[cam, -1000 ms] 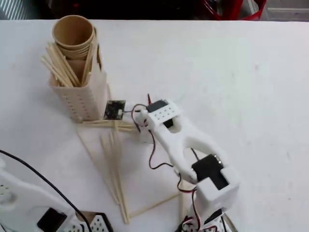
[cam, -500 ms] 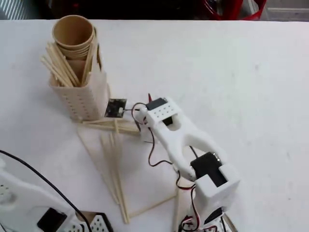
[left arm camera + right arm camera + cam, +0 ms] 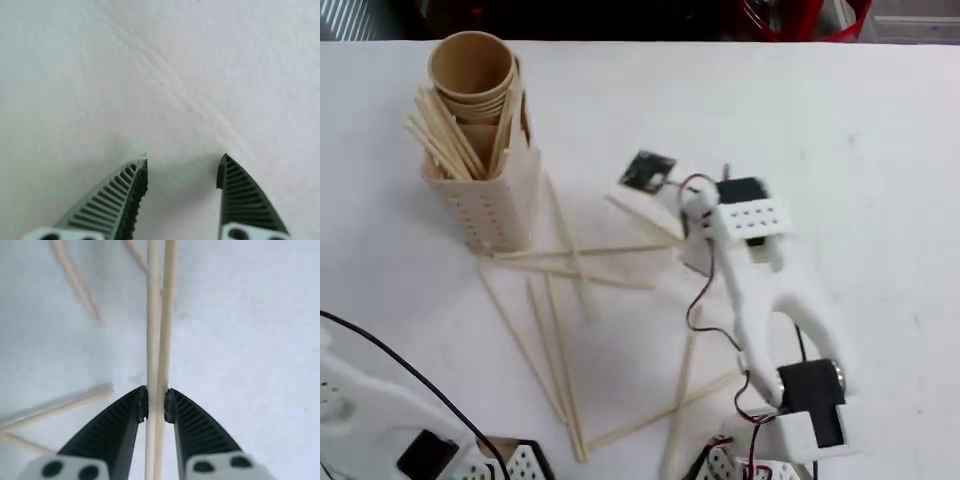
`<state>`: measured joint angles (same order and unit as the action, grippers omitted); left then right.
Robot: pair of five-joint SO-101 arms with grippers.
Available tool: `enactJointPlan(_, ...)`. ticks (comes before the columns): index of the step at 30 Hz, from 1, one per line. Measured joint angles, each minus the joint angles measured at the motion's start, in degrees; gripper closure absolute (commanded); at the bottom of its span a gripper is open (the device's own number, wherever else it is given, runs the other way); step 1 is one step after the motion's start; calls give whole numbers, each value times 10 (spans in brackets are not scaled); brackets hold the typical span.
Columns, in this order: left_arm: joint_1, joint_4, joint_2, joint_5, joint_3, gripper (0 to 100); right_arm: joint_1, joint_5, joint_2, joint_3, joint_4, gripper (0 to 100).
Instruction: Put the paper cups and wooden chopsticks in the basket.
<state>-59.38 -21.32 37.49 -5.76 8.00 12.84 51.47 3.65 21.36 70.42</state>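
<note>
While our right gripper (image 3: 156,402) pinched two pale, slender wooden chopsticks (image 3: 153,315), others lay beyond it. Our left gripper (image 3: 182,167) stood spread.

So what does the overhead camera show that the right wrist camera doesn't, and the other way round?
High view: the basket with stacked paper cups and bundled chopsticks in it, plus the right arm. Right wrist view: the right end effector pinching two chopsticks side by side. Both: loose chopsticks lying on the white table.
</note>
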Motion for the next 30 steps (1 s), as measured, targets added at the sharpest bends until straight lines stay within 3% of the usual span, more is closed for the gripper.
enactJointPlan(6,0,0,0,0,0,758,-72,-1,11,0,-15,982)
enactJointPlan(14,0,0,0,0,0,758,47,-31,4,0,-69,982)
enactJointPlan(17,0,0,0,0,0,758,53,-80,-45,-28,-102,982)
enactJointPlan(22,0,0,0,0,0,758,-7,-210,-172,-135,-129,980)
enactJointPlan(28,0,0,0,0,0,758,-30,-257,-243,-176,-133,796)
enactJointPlan(30,0,0,0,0,0,758,-28,-263,-244,-181,-133,787)
